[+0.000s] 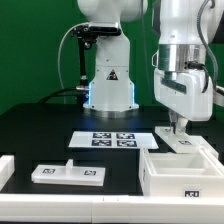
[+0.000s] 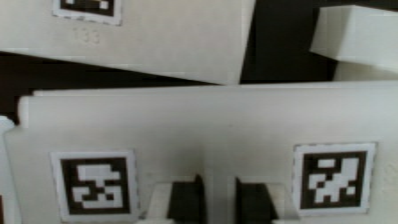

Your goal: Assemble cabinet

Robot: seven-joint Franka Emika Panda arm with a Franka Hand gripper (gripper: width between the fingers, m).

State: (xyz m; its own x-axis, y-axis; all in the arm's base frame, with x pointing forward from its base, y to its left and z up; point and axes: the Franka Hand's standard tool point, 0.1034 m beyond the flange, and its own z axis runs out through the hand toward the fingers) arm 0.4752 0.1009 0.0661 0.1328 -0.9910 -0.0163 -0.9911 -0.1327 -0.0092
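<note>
The white cabinet box body (image 1: 176, 186) stands open-topped at the exterior view's right front, with a tag on its near wall. My gripper (image 1: 180, 131) reaches straight down onto a white tagged panel just behind the box. In the wrist view the gripper (image 2: 214, 202) has its fingers (image 2: 178, 205) close together with a thin white strip of that panel between them. A broad white face of the held panel with two tags fills that view. A smaller white cabinet panel (image 1: 68, 172) with two tags lies flat at the exterior view's left front.
The marker board (image 1: 112, 140) lies mid-table in front of the white pedestal (image 1: 108, 85). Another white part (image 1: 5, 168) sits at the left edge. In the wrist view a flat white tagged piece (image 2: 125, 45) and a white block (image 2: 356, 40) lie beyond the held panel.
</note>
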